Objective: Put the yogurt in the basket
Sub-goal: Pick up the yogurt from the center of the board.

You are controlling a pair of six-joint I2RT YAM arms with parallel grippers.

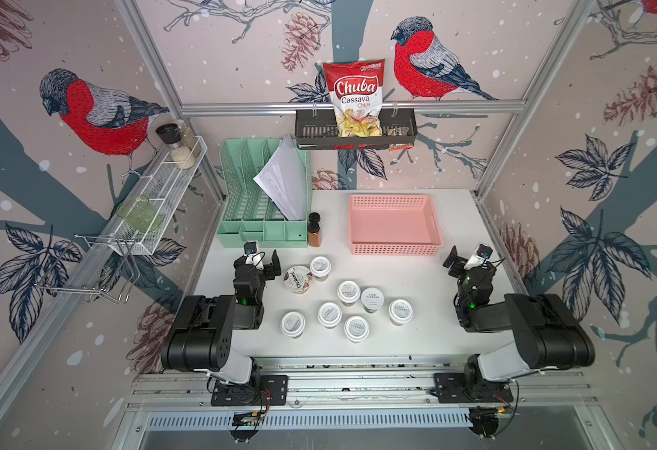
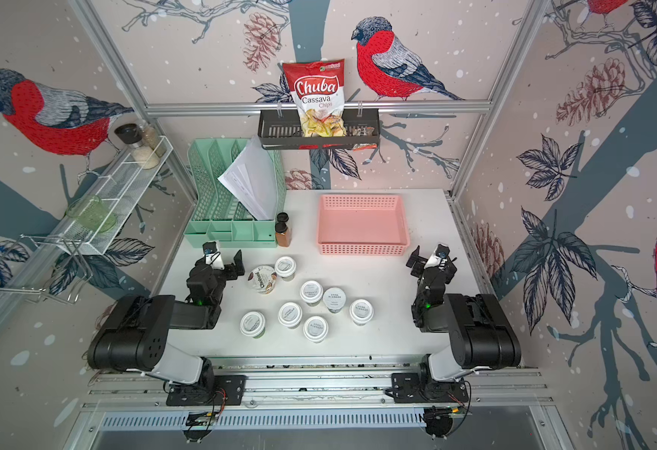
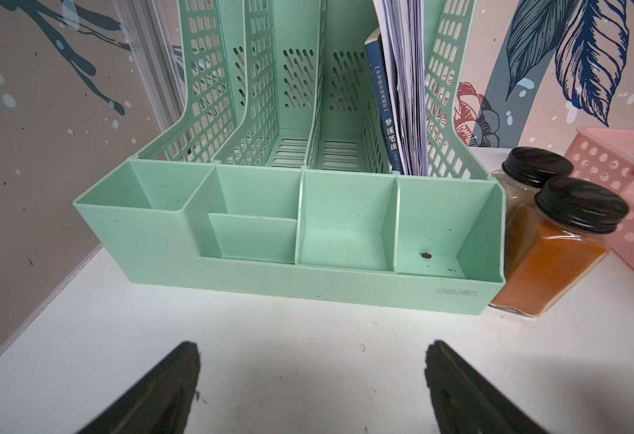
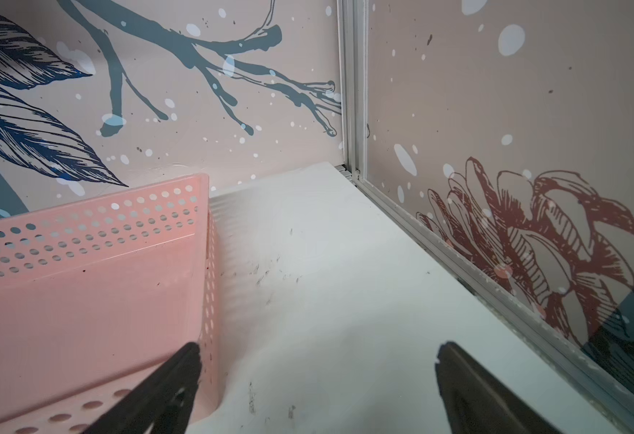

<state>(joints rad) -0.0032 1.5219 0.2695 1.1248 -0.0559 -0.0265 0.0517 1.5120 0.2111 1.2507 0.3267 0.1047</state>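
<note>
White table carries: pink basket, green organiser, two spice bottles, seven jars, Chobani cup.

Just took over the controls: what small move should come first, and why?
Probably swing the left gripper, jaws open and empty, over the Chobani cup: it is the yogurt nearest that arm, it sits free on the table, and the basket holds nothing yet.

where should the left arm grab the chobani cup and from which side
Take the Chobani cup by its side wall just under the lid, coming straight down with the open left tool. It stands upright and wide, and a small jar sits close beside its far right, so probably close across its far-left and near-right sides.
</note>
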